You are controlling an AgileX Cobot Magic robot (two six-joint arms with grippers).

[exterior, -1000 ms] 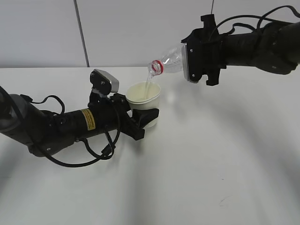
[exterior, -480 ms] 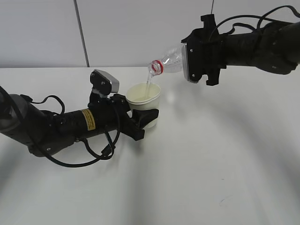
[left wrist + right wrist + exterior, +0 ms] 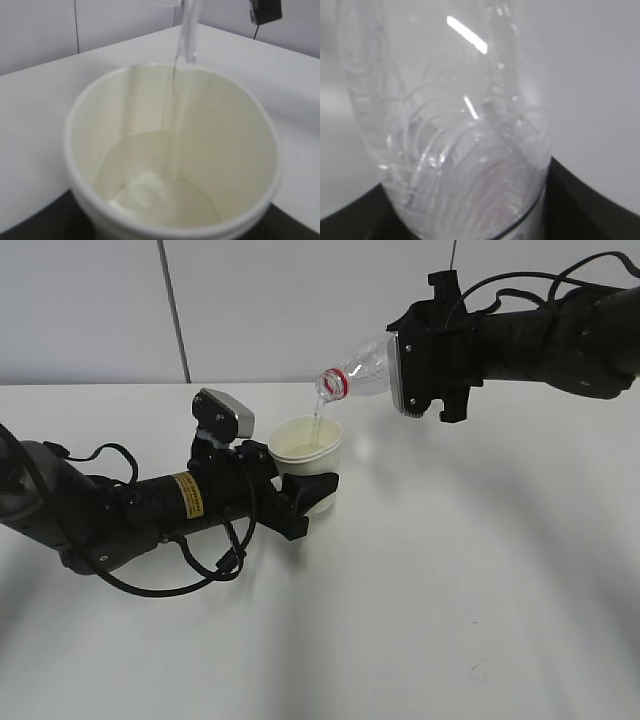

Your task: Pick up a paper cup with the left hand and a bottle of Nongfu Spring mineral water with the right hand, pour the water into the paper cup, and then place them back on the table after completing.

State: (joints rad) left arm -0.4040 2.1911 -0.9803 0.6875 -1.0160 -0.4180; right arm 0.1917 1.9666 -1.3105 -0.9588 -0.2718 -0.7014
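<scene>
My left hand, the black arm with the yellow sticker, has its gripper (image 3: 305, 495) shut on a white paper cup (image 3: 307, 455) held upright just above the white table (image 3: 450, 570). The cup fills the left wrist view (image 3: 170, 150) and holds clear water (image 3: 165, 195) in its bottom. My right hand's gripper (image 3: 415, 370) is shut on a clear plastic bottle (image 3: 362, 368) with a red neck ring, tilted mouth-down to the left over the cup. A thin stream of water (image 3: 318, 418) falls from the bottle's mouth into the cup. The bottle fills the right wrist view (image 3: 455, 125).
A white wall with a dark vertical seam (image 3: 172, 310) stands behind the table. Black cables (image 3: 200, 575) loop along my left arm above the tabletop.
</scene>
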